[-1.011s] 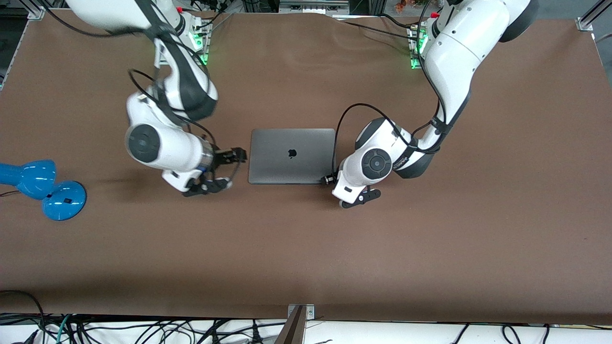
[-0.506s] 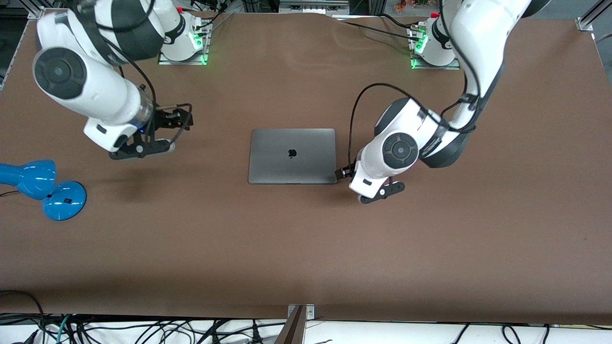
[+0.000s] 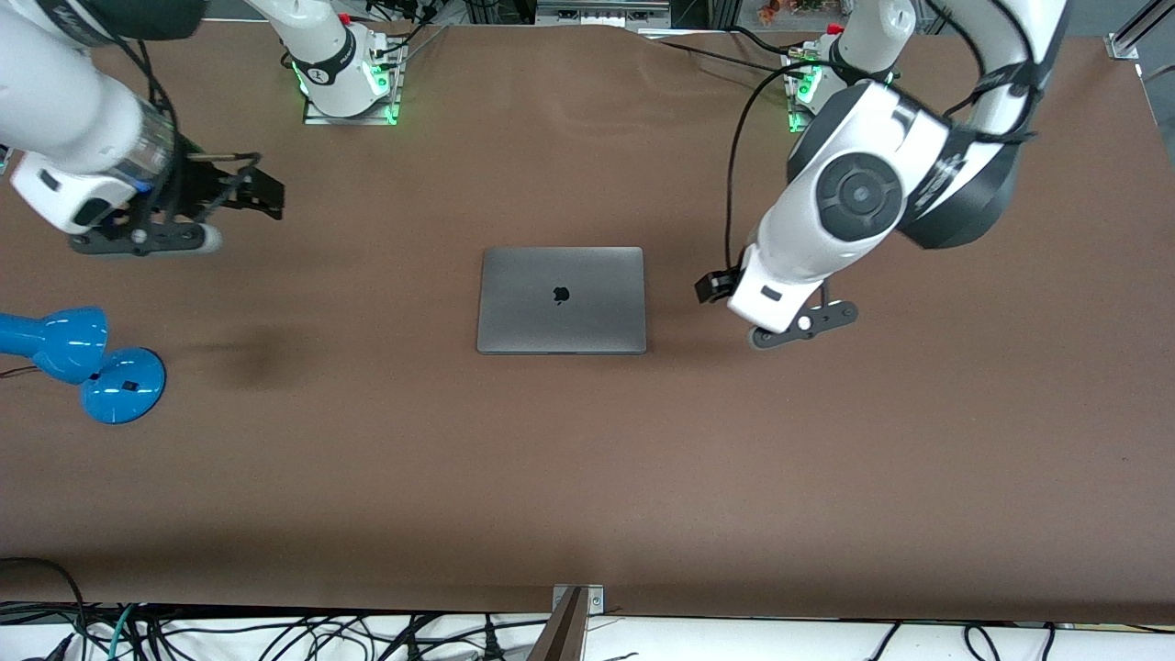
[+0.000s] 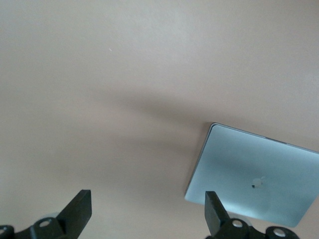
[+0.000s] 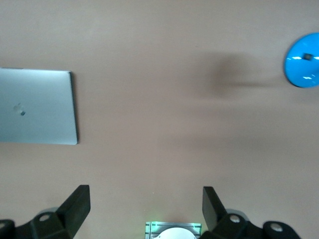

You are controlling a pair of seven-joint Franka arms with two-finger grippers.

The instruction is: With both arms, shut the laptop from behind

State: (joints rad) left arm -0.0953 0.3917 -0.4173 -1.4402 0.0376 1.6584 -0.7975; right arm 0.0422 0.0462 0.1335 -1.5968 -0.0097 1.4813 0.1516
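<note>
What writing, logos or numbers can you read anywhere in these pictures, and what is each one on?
No readable words or numbers anywhere.
Apple logo, a sign and not text: on the closed lid of the laptop, dark in the front view, pale in both wrist views.
Small dark lettering on the right arm's white base: too small to read.
Blue lamp, table, left pincer and right pincer: no markings visible.

The bench [image 3: 587, 477] is being lit evenly from above; soft arm shadows are being cast, wrist views washed pale.
</note>
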